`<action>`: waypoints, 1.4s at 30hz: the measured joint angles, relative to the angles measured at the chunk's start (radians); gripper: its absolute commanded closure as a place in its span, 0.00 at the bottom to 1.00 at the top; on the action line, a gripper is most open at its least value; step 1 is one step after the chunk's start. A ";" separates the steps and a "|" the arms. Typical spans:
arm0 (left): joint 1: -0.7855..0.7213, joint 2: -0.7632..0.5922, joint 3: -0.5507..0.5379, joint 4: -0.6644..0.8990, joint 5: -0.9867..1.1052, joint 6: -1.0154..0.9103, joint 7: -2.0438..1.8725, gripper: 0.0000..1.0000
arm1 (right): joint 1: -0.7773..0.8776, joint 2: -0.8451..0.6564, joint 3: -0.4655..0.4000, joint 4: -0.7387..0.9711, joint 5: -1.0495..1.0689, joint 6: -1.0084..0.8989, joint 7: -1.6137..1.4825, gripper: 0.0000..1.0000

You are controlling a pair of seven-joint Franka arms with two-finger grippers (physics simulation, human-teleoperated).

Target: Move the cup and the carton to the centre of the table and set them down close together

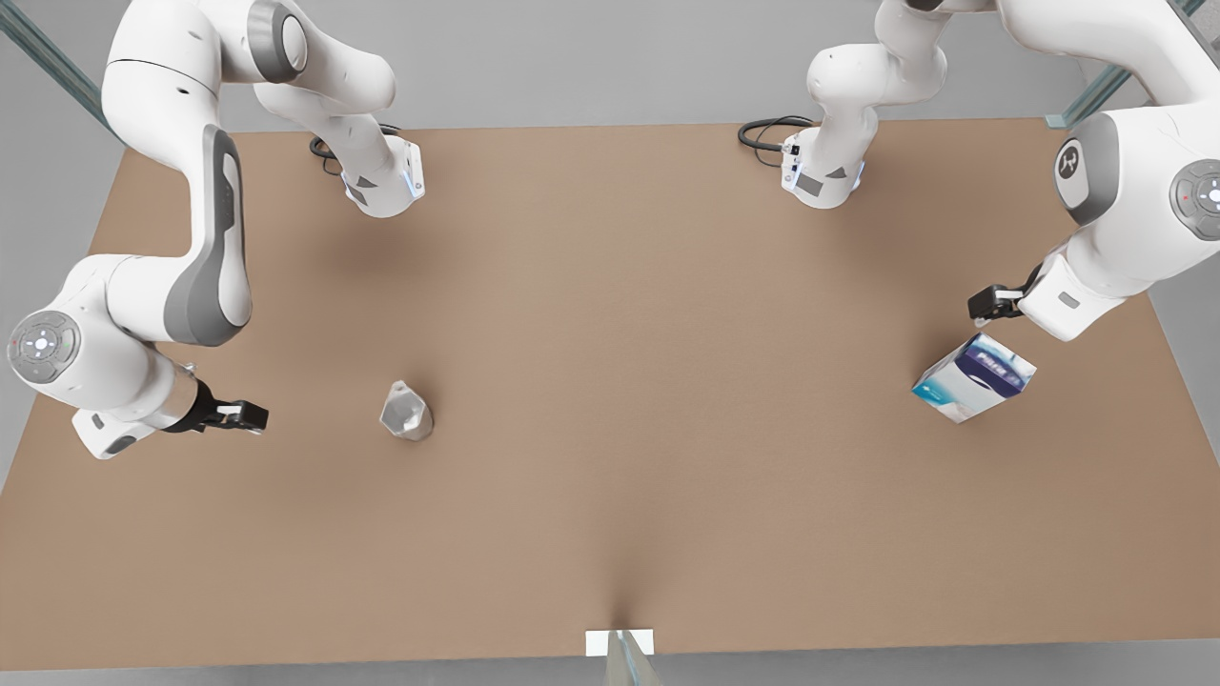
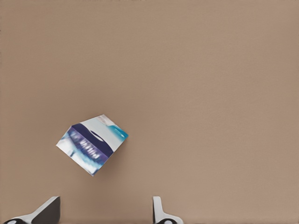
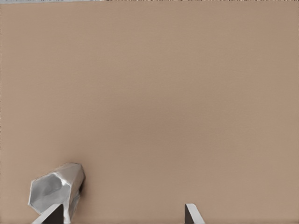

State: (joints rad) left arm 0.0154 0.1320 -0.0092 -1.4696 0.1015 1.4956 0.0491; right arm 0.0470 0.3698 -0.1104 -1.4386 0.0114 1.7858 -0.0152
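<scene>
Front view: left gripper point(image 1: 982, 305) near carton point(image 1: 974, 378), jaws spread

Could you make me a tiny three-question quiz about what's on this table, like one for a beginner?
1. True or false: the cup and the carton already touch.
2. Which gripper is nearer the carton: A left gripper, B right gripper?
3. Fill in: both grippers' fingers are ____.

Key: 1 false, they sit far apart on the brown table. 2 A. 3 open, holding nothing.
</scene>
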 measured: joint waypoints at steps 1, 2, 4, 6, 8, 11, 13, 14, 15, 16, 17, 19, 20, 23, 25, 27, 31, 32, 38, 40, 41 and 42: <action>-0.001 0.000 0.000 0.000 0.000 0.000 0.000 0.00 | 0.000 0.013 0.001 -0.007 -0.006 0.005 -0.009 0.00; -0.002 0.000 0.000 0.000 0.000 0.000 0.000 0.00 | 0.003 0.050 0.004 -0.014 -0.011 0.014 -0.085 0.00; -0.002 0.001 0.000 0.000 0.000 0.001 0.000 0.00 | 0.007 0.104 0.030 -0.072 -0.010 0.099 -0.246 0.00; -0.001 0.004 0.000 0.000 0.000 0.002 -0.002 0.00 | 0.031 0.056 0.035 -0.277 -0.007 0.266 -0.244 0.00; 0.004 0.035 0.002 0.032 0.000 -0.009 -0.003 0.00 | 0.045 0.039 0.035 -0.391 0.003 0.358 -0.232 0.00; -0.003 0.037 0.009 0.026 -0.003 -0.002 -0.018 0.00 | 0.057 0.051 0.054 -0.405 0.019 0.395 -0.195 0.00; -0.003 0.040 0.009 0.026 -0.005 -0.002 -0.018 0.00 | 0.057 0.065 0.070 -0.404 0.024 0.416 -0.178 0.00; -0.003 0.041 0.009 0.026 -0.005 -0.002 -0.018 0.00 | 0.058 0.069 0.081 -0.405 0.024 0.417 -0.176 0.00; -0.003 0.041 0.009 0.025 -0.006 -0.002 -0.018 0.00 | 0.058 0.070 0.092 -0.410 0.024 0.415 -0.175 0.00; -0.003 0.041 0.009 0.025 -0.006 -0.002 -0.018 0.00 | 0.058 0.069 0.106 -0.423 0.025 0.414 -0.174 0.00; -0.003 0.043 0.009 0.025 -0.006 -0.002 -0.018 0.00 | 0.057 0.066 0.116 -0.435 0.029 0.413 -0.173 0.00; -0.003 0.044 0.009 0.025 -0.006 -0.002 -0.018 0.00 | 0.057 0.067 0.134 -0.444 0.031 0.412 -0.175 0.00; -0.003 0.044 0.009 0.025 -0.006 -0.001 -0.018 0.00 | 0.056 0.070 0.139 -0.442 0.031 0.414 -0.175 0.00; -0.003 0.049 0.009 0.026 -0.006 -0.001 -0.018 0.00 | 0.057 0.102 0.149 -0.434 0.038 0.418 -0.175 0.00; -0.002 0.048 0.009 0.026 -0.006 -0.002 -0.018 0.00 | 0.058 0.125 0.154 -0.427 0.038 0.425 -0.176 0.00; -0.003 0.049 0.009 0.026 -0.006 -0.002 -0.018 0.00 | 0.067 0.143 0.156 -0.421 0.038 0.432 -0.177 0.00; -0.002 0.056 0.011 0.026 -0.006 -0.002 -0.018 0.00 | 0.065 0.165 0.156 -0.411 0.036 0.435 -0.187 0.66; -0.002 0.057 0.011 0.026 -0.006 -0.002 -0.018 0.00 | 0.062 0.166 0.156 -0.411 0.036 0.434 -0.189 0.76; -0.004 0.058 0.012 0.026 -0.006 -0.002 -0.018 0.00 | 0.054 0.170 0.156 -0.410 0.036 0.432 -0.189 0.79; -0.003 0.058 0.012 0.028 -0.006 -0.002 -0.020 0.00 | 0.053 0.170 0.156 -0.410 0.036 0.431 -0.189 0.79; -0.003 0.058 0.011 0.028 -0.005 -0.002 -0.020 0.00 | 0.053 0.169 0.156 -0.410 0.036 0.431 -0.189 0.79; -0.004 0.058 0.012 0.027 -0.005 -0.002 -0.022 0.00 | 0.054 0.169 0.156 -0.410 0.037 0.429 -0.189 0.79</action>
State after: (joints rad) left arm 0.0119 0.1903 0.0024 -1.4428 0.0962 1.4941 0.0274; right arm 0.1012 0.5385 0.0460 -1.8485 0.0482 2.2151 -0.2044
